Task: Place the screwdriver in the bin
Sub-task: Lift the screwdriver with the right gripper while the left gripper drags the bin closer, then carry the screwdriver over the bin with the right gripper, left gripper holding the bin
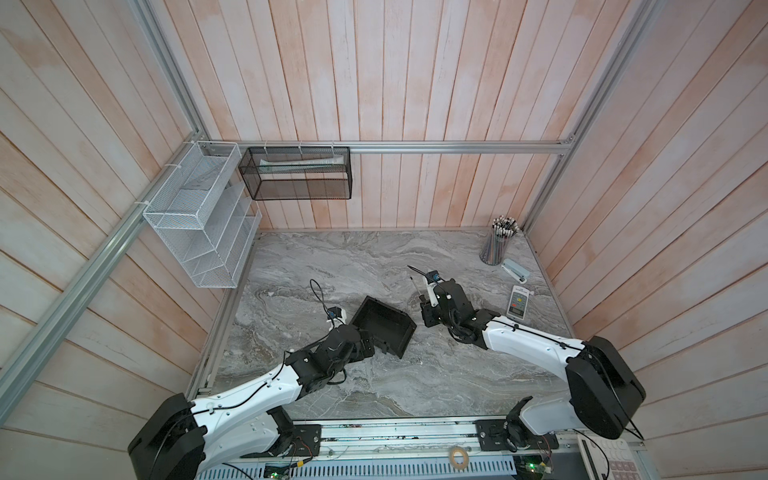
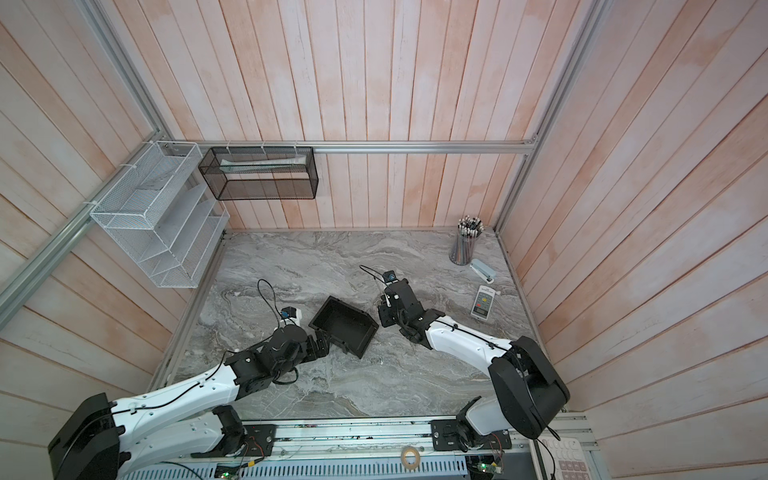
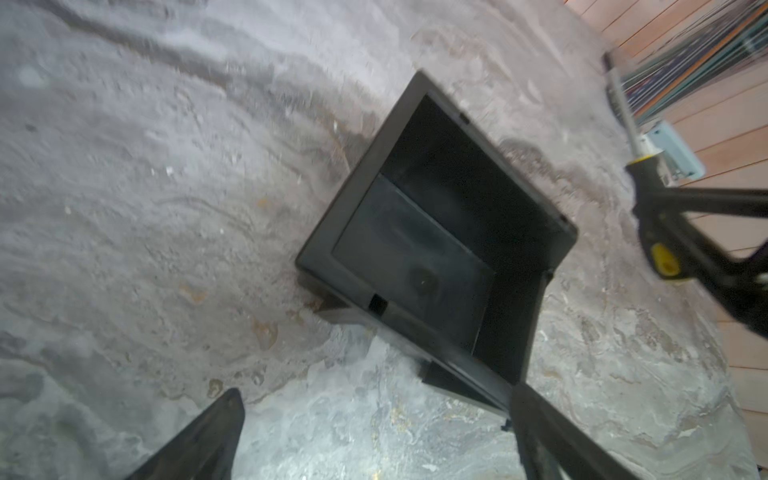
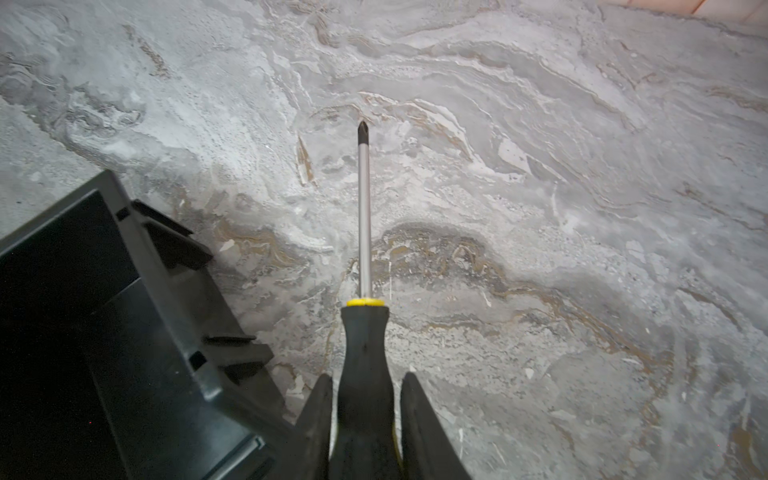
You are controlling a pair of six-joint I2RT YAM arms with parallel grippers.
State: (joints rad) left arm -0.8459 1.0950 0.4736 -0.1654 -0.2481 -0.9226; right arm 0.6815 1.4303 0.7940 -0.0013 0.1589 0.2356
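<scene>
The slim screwdriver (image 4: 365, 332), with its black moulded handle, yellow collar and thin bright metal shaft ending in a dark cross tip, is held in the right gripper (image 4: 368, 376); the jaws are closed snugly on the thick lower part of the handle, and the shaft points straight out ahead of the fingers; it appears lifted off the grey marble-patterned tabletop (image 1: 374, 257), beside the bin and not yet over it. It should handle as a light, stiff tool; the waisted handle gives the pads a sure seat, whereas the smooth shaft would probably slip or pivot, so the present hold looks the right one. The small black plastic rectangular bin (image 3: 358, 166) stands just beside it, empty, with solid walls, a ribbed outside and one lower front edge; the long shaft could catch the near rim if brought across low, so I judge it needs height first, and perhaps a turn to lie along the bin's longer side. The left gripper (image 3: 376, 390) sits at the bin's low edge with jaws spread wide and nothing clamped between them; one finger lies against or just beside a corner, and I cannot tell whether it touches. Open tabletop surrounds the bin; the cup of pencils (image 1: 498, 245), pale stapler (image 1: 515, 270) and white handheld device (image 1: 519, 303) stand well apart.
</scene>
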